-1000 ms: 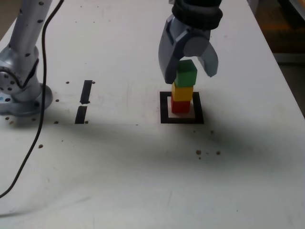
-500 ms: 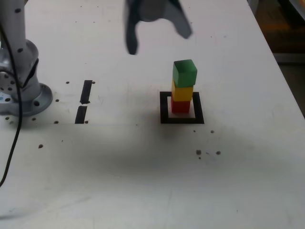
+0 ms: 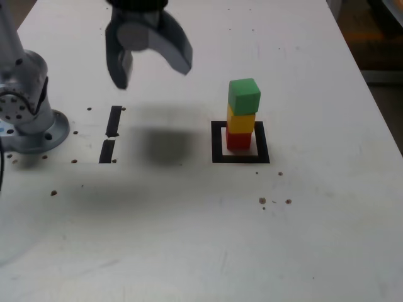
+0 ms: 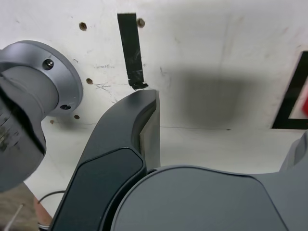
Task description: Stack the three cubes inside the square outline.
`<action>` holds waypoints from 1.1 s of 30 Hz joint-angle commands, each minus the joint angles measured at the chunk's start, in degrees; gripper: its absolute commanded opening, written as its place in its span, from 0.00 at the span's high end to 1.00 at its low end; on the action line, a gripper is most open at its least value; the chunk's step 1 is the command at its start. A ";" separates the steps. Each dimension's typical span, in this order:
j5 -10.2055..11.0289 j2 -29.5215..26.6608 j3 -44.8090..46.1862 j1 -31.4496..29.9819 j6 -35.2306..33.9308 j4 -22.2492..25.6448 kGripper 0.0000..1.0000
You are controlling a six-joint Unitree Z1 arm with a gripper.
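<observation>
My claw (image 3: 150, 60) hangs wide open, holding nothing. The cube stack (image 3: 242, 123) stands well off to its right in the exterior view, inside the square (image 3: 217, 143), bare table (image 3: 189, 220) between.

Matt white table (image 3: 302, 251), seemingly plastic cubes (image 3: 242, 113)

Claw (image 3: 151, 65) hangs mid-air, tips pointing down, jaws spread wide w/ nothing between them
</observation>
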 commanded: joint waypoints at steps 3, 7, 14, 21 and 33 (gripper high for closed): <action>-1.26 -1.43 13.48 0.45 1.49 -4.84 0.00; -0.44 -1.82 16.92 2.13 2.83 -6.16 0.00; 0.11 -2.07 20.49 4.96 5.64 -8.22 0.00; 0.60 -2.13 20.66 5.00 5.80 -8.48 0.00; 3.48 -2.43 21.36 5.00 5.69 -9.46 0.00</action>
